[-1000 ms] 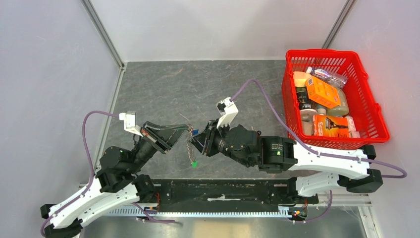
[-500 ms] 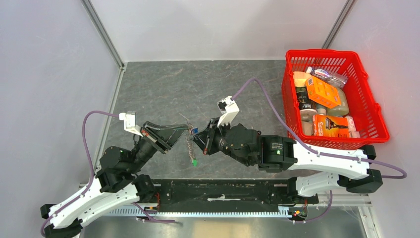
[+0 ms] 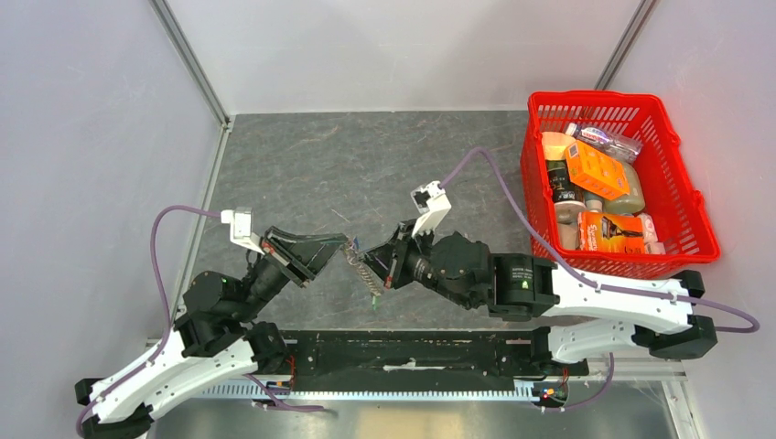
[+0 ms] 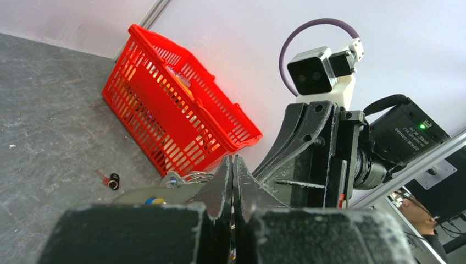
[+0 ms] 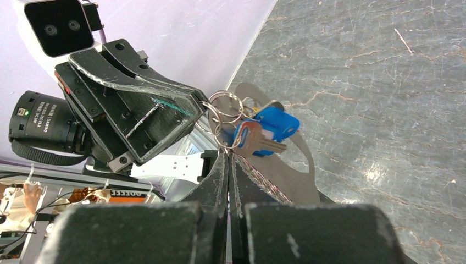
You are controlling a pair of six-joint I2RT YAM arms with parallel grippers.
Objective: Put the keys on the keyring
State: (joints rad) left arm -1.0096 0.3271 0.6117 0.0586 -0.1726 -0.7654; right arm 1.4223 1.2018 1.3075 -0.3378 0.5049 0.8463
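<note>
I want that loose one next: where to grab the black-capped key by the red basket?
Probably the black cap of the key, coming straight down from above: it lies flat on the table, and the cap is its bulkiest part.

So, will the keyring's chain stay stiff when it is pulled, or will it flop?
Probably floppy: the chain trails in a loose slant from the keyring, so it would likely sag and swing. It looks like thin twisted metal, so likely light. The blue key sits loose on the keyring and may swivel too.
</note>
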